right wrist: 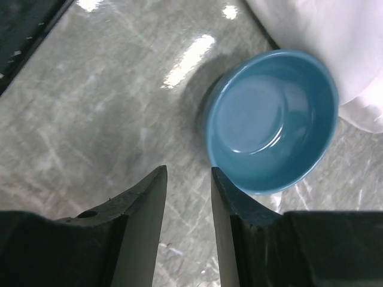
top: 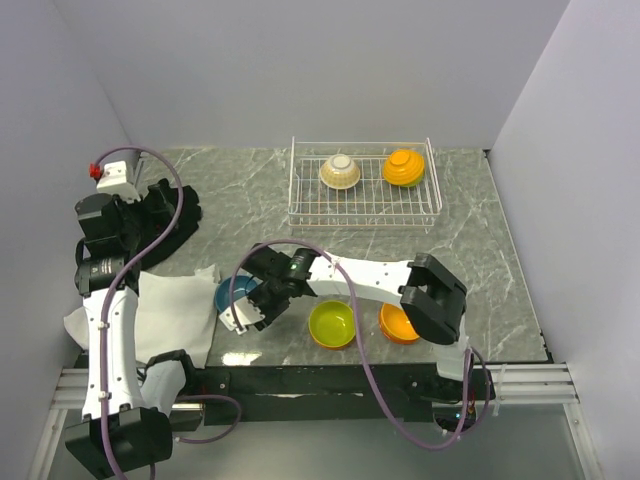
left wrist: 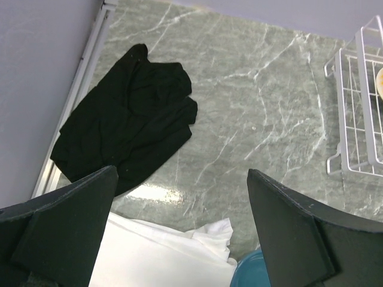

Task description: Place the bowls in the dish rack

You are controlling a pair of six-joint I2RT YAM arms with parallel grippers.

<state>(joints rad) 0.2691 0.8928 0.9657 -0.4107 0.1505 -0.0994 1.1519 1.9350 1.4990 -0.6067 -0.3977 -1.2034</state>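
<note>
The wire dish rack [top: 365, 205] stands at the back of the table. Inside it a white patterned bowl [top: 340, 171] and an orange bowl [top: 404, 167] lie upside down. A teal-blue bowl [right wrist: 272, 122] sits upright on the marble next to the white cloth. My right gripper [right wrist: 188, 170] hovers low just beside it, open by a narrow gap with only bare table between the fingers. Its right finger [right wrist: 224, 197] is close against the bowl's outer wall. A lime green bowl [top: 331, 324] and another orange bowl [top: 398, 324] sit near the front edge. My left gripper [left wrist: 182, 203] is wide open and holds nothing.
A black cloth [left wrist: 128, 122] lies at the back left and a white cloth [top: 170, 310] at the front left, touching the teal-blue bowl. The right arm's cable [top: 355, 340] loops over the lime green bowl. Side walls close in the table.
</note>
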